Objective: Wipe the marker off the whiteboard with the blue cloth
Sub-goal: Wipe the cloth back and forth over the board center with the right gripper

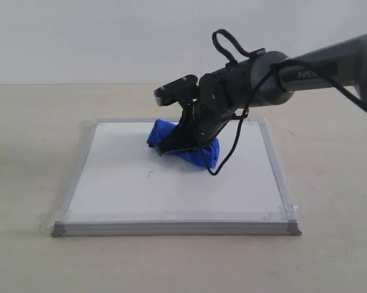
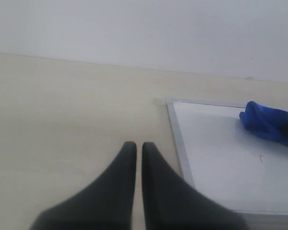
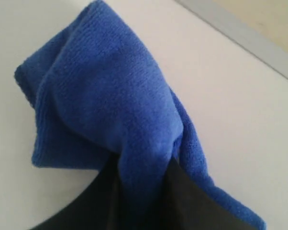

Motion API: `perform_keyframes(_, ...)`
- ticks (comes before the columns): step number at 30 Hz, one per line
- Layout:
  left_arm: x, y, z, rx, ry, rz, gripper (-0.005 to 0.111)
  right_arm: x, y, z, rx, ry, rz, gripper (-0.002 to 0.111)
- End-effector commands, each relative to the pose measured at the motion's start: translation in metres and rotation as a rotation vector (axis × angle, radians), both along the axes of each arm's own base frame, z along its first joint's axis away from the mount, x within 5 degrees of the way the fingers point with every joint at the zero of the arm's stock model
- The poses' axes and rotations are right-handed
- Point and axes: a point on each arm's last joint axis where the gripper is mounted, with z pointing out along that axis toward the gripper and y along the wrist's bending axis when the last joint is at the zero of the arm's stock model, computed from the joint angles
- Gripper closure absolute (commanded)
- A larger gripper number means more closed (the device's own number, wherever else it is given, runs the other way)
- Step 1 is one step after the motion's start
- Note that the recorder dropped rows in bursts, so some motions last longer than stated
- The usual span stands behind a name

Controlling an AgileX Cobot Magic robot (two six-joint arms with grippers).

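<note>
The whiteboard lies flat on the table, silver-framed, with tape at its corners. The blue cloth sits bunched on the board's far middle, and my right gripper is shut on it, pressing it down onto the white surface. In the right wrist view the blue cloth bulges out from between the dark fingers of the right gripper. One short, faint marker squiggle shows just in front of the cloth. My left gripper is shut and empty over the table beside the whiteboard; its view also shows the blue cloth and the marker squiggle.
The right arm reaches in from the upper right, with a black cable looping down over the board. The beige table surrounds the board and a pale wall stands behind it. The left arm is out of the exterior view.
</note>
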Motion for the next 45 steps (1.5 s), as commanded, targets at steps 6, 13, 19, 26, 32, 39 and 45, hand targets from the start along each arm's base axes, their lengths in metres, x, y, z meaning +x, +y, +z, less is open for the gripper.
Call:
perform_keyframes(6, 0.000, 0.000, -0.001, -0.003, 0.004, -0.005, 0.102, -0.056, 0.077, -0.011, 0.066, 0.186, 0.420, 0.108)
perform_keyframes(13, 0.000, 0.000, -0.001, -0.003, 0.004, -0.005, 0.102, -0.012, 0.031, -0.004, -0.112, 0.052, 0.206, 0.108)
perform_keyframes(19, 0.000, 0.000, -0.001, -0.003, 0.004, -0.005, 0.102, 0.000, -0.011, -0.014, -0.280, 0.114, 0.047, 0.108)
perform_keyframes(26, 0.000, 0.000, -0.001, -0.003, 0.004, -0.005, 0.102, -0.042, 0.060, -0.016, -0.065, 0.211, 0.372, 0.108)
perform_keyframes(32, 0.000, 0.000, -0.001, -0.003, 0.004, -0.005, 0.102, -0.066, 0.093, -0.014, -0.026, 0.187, 0.592, 0.108)
perform_keyframes(39, 0.000, 0.000, -0.001, -0.003, 0.004, -0.005, 0.102, -0.025, 0.039, -0.011, -0.181, 0.113, 0.283, 0.108)
perform_keyframes(45, 0.000, 0.000, -0.001, -0.003, 0.004, -0.005, 0.102, -0.008, -0.006, 0.020, -0.106, 0.054, 0.099, 0.108)
